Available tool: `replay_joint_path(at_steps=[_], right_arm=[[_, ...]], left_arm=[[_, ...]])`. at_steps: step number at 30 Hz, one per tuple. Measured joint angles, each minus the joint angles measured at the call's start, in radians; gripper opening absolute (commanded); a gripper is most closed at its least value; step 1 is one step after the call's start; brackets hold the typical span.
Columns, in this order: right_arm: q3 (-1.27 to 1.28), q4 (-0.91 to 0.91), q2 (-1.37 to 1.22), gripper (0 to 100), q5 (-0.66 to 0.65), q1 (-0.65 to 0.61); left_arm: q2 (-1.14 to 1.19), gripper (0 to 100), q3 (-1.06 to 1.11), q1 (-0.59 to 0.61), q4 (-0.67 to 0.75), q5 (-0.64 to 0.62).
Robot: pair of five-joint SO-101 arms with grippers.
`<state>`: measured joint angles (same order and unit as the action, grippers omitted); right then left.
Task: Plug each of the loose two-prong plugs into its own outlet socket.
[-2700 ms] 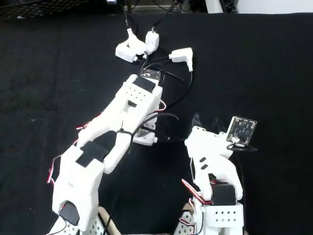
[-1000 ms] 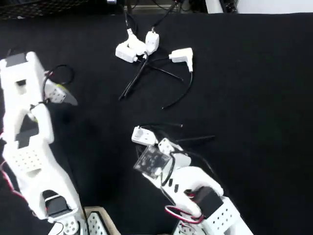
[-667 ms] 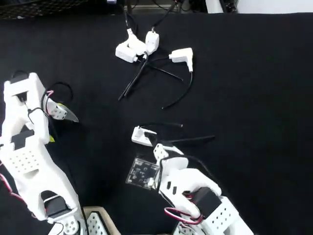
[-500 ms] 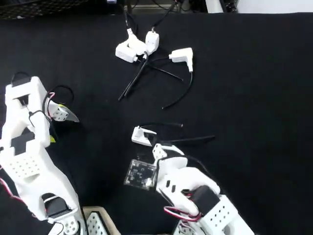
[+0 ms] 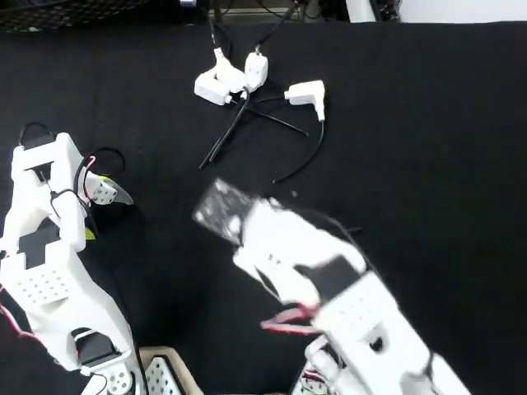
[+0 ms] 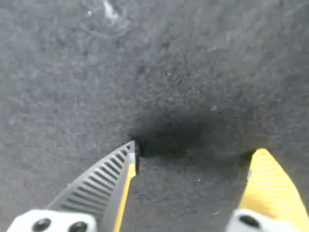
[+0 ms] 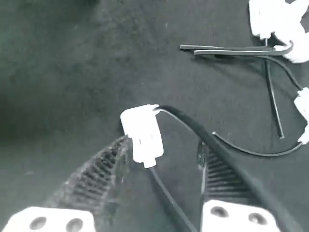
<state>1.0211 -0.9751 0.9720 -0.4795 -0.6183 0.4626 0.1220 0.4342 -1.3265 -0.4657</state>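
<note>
A white plug seated in its outlet socket, with a black cord from each, lies on the black cloth, between the spread fingers of my right gripper (image 7: 164, 143), close to one ribbed finger (image 7: 104, 169). The jaws are not closed on it. In the high view my right arm (image 5: 305, 263) covers that plug. At the far middle of the table a white outlet block (image 5: 216, 85) has a plug (image 5: 255, 70) beside it, and another white plug (image 5: 306, 93) lies just right of them. My left gripper (image 6: 193, 154) hangs open over bare cloth at the table's left (image 5: 111, 191).
Thin black cords (image 5: 247, 123) fan out from the far cluster toward the table's middle. More white plug bodies (image 7: 275, 19) and cords (image 7: 231, 49) lie beyond the right gripper. The black cloth (image 5: 445, 148) on the right side is bare.
My right arm has swung to the left and now covers the seated plug. My left arm pulled back from the far cluster to the left and has since barely moved.
</note>
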Motion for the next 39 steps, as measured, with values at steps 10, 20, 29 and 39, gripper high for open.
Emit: replay_joint_path(at_steps=[10, 20, 29, 39], right_arm=[[-0.404, -0.176, -0.597, 23.0, -0.068, 0.000], [-0.305, -0.166, -0.620, 23.0, -0.267, -0.008], [-0.103, 0.120, -0.623, 23.0, -0.276, -0.046], [-0.031, 0.229, -0.623, 22.9, -0.348, -0.043]], left_arm=[[0.000, 36, 0.000, 0.000, 0.000, 0.000], [0.000, 36, 0.000, 0.000, 0.000, 0.000], [0.000, 36, 0.000, 0.000, 0.000, 0.000], [0.000, 36, 0.000, 0.000, 0.000, 0.000]])
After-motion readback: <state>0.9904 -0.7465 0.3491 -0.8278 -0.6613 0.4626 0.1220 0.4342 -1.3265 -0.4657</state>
